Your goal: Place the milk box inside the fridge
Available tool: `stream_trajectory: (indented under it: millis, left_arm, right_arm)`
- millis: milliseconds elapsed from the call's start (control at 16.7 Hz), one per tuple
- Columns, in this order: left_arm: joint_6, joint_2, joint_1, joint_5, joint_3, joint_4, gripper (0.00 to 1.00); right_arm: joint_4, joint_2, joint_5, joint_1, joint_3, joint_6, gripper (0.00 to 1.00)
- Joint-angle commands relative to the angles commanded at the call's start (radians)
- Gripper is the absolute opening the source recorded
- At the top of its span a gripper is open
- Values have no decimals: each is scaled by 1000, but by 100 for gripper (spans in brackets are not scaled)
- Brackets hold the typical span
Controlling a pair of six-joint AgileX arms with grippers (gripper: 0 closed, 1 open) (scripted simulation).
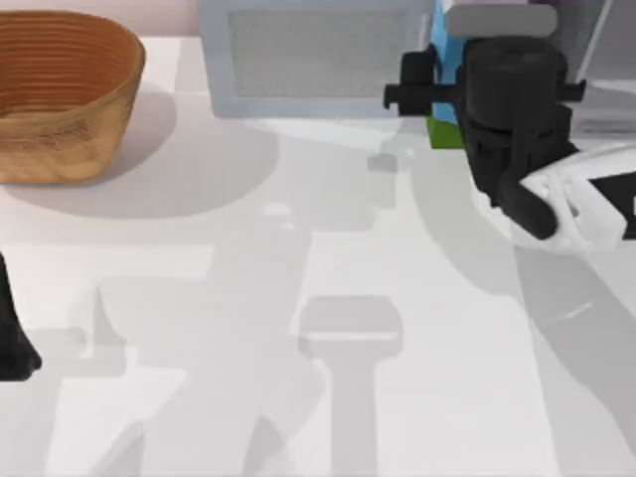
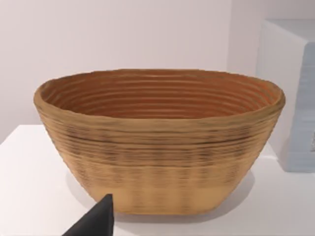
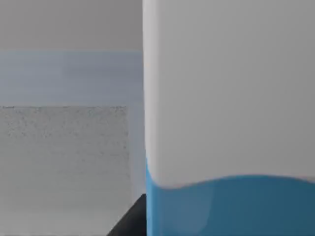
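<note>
White desk [image 1: 417, 397] under plain pale walls, and I'll read across it from the top view's left. At the far-left back corner sits a woven basket [image 1: 60, 94], wide and empty; my left wrist view looks straight at its side. My left hand [image 1: 12, 343] is parked at the left edge of the desk, well apart from anything that matters, and I cannot tell whether it is open or closed.

Moving right along the back edge comes a light grey appliance with a frosted panel [image 1: 318, 55], which I take for the fridge. Just beside its right side stands the milk box [image 1: 444, 75], upright, long axis vertical, blue body and a green base corner [image 1: 444, 132] peeking out on the desk.

My right hand [image 1: 512, 94] is over and against that carton from the right, clearly the nearer arm by far. In the right wrist view the milk box [image 3: 229, 123] is very close, white upper part above blue, with one dark fingertip [image 3: 132, 219] low beside it. I cannot tell from these views whether the fingers have closed on it.

At the far right back, partly behind the arm, is a darker cabinet [image 1: 606, 60], not the fridge. My judgement: the carton must travel leftward, into the fridge, while the front of the desk is free
</note>
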Motion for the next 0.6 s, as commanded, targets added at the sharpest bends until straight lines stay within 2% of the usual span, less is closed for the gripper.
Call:
stream_trajectory:
  millis: [240,600]
  left_arm:
    - [0,0,0,0,0,0,100]
    - [0,0,0,0,0,0,100]
  right_arm:
    - [-175,-124,-2,-1,46,2,0]
    - [-197,-142,-3,-1,53,4,0]
